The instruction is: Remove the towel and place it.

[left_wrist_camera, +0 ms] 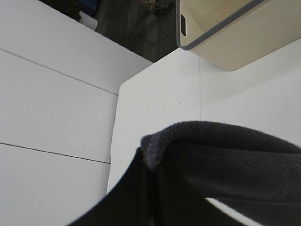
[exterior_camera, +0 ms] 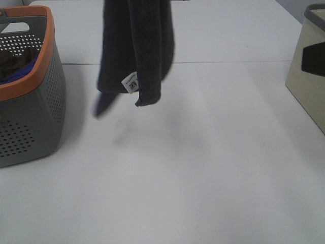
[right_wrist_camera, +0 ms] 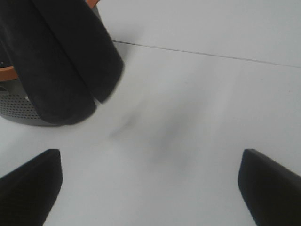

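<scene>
Left end effector, raised and cloth-covered, pinches the hanging towel (exterior_camera: 134, 46); right end effector (right_wrist_camera: 150, 186), spread wide, faces the table (exterior_camera: 213, 173).

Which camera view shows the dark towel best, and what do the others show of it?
Exterior high: the towel hangs in folds with its white tag visible. Left wrist shows only a close-up folded edge; right wrist shows the blurred lower end, no tag.

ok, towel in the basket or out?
Out. The towel hangs bunched in the air above the table, beside the basket, tag end down.
</scene>
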`<state>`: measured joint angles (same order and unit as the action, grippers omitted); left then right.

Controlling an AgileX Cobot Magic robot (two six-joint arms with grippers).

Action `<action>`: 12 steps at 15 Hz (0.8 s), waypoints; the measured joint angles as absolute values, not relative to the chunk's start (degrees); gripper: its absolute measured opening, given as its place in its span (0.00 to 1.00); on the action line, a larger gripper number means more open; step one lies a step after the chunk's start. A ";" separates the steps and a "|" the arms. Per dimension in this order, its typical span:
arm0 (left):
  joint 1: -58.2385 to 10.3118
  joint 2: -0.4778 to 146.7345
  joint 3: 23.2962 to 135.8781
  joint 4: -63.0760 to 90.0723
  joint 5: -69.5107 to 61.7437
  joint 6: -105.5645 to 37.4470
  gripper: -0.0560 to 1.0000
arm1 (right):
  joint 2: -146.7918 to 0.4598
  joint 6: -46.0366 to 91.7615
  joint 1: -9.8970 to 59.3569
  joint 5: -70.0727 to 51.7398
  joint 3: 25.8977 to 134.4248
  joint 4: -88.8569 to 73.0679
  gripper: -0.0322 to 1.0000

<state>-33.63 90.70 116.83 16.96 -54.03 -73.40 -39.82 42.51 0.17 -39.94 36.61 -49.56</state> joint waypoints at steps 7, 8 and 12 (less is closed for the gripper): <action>-34.95 95.86 116.83 18.51 -53.51 -74.20 0.05 | -50.42 70.07 0.17 -40.16 36.55 -73.80 0.91; -34.95 95.97 116.83 18.62 -53.40 -74.20 0.05 | -51.28 71.85 0.17 -41.65 36.55 -74.66 0.90; -34.95 96.49 116.83 18.68 -53.11 -74.20 0.05 | -55.23 77.64 0.17 -49.96 36.67 -79.24 0.87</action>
<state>-34.95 96.49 116.83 18.68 -53.11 -74.20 -55.23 77.64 0.17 -49.96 36.67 -79.24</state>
